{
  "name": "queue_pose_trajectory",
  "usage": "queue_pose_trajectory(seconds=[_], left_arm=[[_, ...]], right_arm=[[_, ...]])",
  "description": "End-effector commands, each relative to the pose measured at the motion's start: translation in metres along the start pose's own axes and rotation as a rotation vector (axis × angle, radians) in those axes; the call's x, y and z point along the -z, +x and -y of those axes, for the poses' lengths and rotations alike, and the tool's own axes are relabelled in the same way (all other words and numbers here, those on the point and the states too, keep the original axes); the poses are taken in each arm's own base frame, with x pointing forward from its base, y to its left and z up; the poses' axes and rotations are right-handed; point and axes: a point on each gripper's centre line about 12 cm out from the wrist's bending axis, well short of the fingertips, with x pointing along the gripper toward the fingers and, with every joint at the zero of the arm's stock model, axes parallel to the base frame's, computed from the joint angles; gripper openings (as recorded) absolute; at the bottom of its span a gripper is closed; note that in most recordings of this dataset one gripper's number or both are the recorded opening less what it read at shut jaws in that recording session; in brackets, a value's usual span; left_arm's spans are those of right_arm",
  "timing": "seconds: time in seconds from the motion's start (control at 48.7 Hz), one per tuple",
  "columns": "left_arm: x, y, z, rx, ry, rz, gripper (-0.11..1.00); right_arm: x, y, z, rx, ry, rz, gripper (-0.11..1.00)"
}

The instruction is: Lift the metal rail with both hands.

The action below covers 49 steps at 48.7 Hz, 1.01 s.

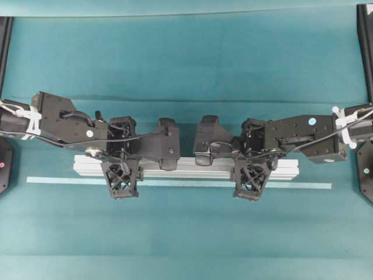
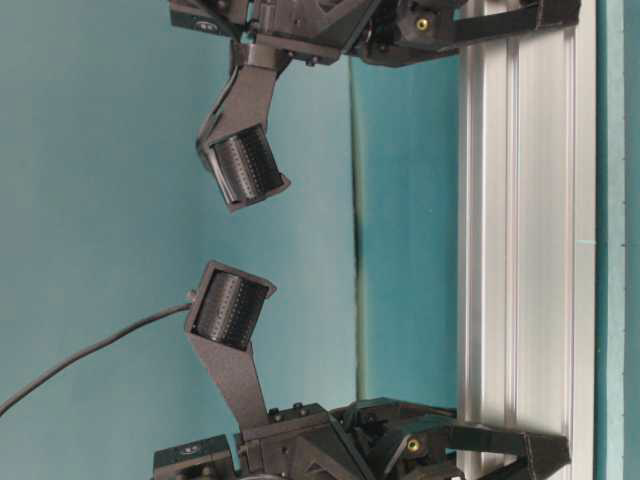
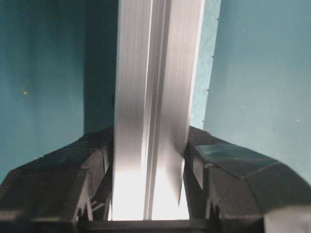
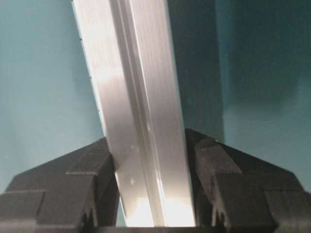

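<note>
Clamping the metal rail (image 1: 186, 168) near each end, left gripper (image 1: 122, 175) and right gripper (image 1: 252, 175) both closed on it, rail above pale-green tape strip (image 1: 175, 183), no legible writing

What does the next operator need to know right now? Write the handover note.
Left tool: shut on the metal rail, toward its left end.
Right tool: shut on the rail, toward its right end.
The wrist views show the rail squeezed between each tool's fingers.
Rail lies lengthwise across the teal table, beside the pale-green tape strip.
Done: both grasps.
Left: whether the rail is already off the table cannot be told; raise both arms together, keeping it level.
</note>
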Motion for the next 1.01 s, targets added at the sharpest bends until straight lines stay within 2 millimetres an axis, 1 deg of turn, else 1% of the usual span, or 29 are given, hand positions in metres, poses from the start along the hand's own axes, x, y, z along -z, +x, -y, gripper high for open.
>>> queue_pose_trajectory(seconds=[0.0, 0.514, 0.986], left_arm=[[-0.009, -0.009, 0.007, 0.010, 0.005, 0.036, 0.36], [-0.006, -0.006, 0.009, 0.011, 0.007, 0.036, 0.36], [0.011, 0.007, 0.009, 0.017, 0.009, 0.071, 0.36]], right_arm=[[-0.003, 0.000, 0.001, -0.006, 0.022, 0.017, 0.39], [-0.003, 0.003, -0.002, -0.011, 0.019, 0.016, 0.39], [-0.002, 0.004, -0.002, -0.010, 0.024, 0.014, 0.39]])
